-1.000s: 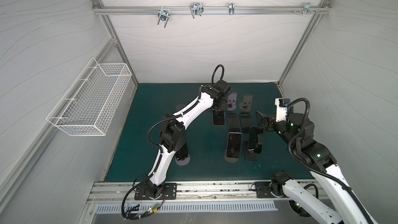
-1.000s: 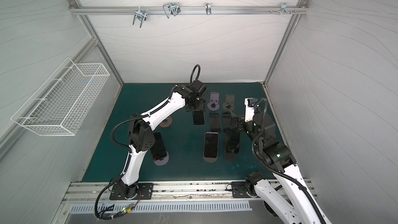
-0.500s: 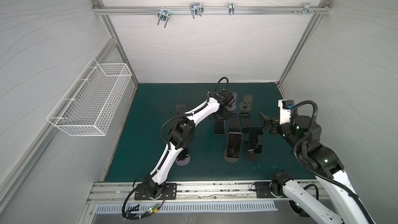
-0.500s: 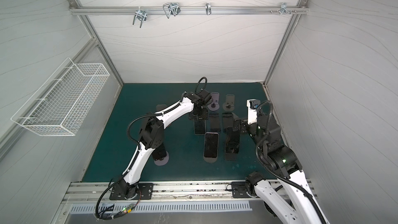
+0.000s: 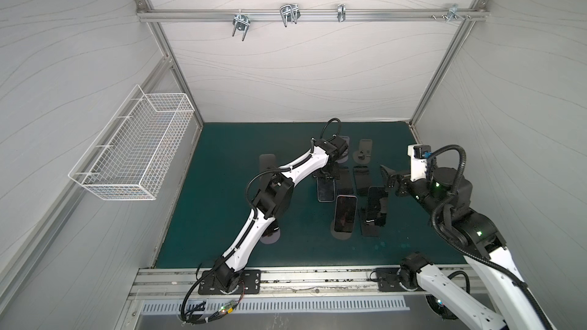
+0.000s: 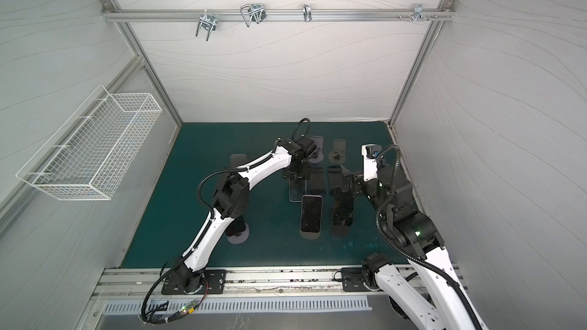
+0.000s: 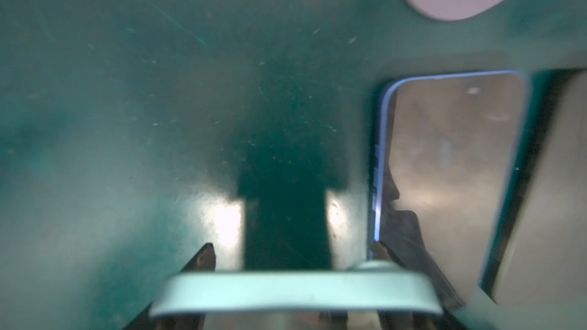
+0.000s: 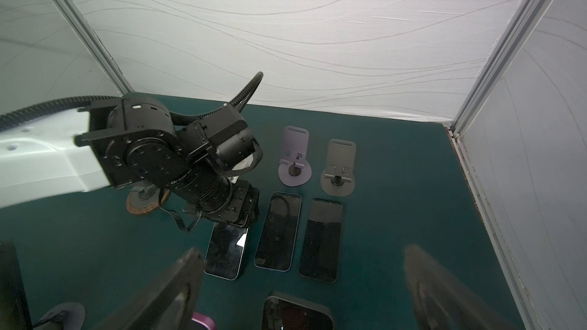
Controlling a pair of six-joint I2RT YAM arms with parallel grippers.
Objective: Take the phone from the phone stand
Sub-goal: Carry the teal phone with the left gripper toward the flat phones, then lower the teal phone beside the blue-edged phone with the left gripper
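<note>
Both top views look steeply down from high at the front, sharing nearly the whole green mat and back wall. The left wrist view faces the mat from very close, blurred. The right wrist view looks low across the mat toward the back wall, past the left arm.

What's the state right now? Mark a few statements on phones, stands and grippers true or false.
The right gripper is open and empty. True.
Both back stands hold phones. False: the purple stand and grey stand are empty.
Three phones lie flat in a row on the mat. True.
The left gripper hangs high above the mat. False: it is down low, closed on the leftmost flat phone.
A propped phone sits on a front stand. True.
</note>
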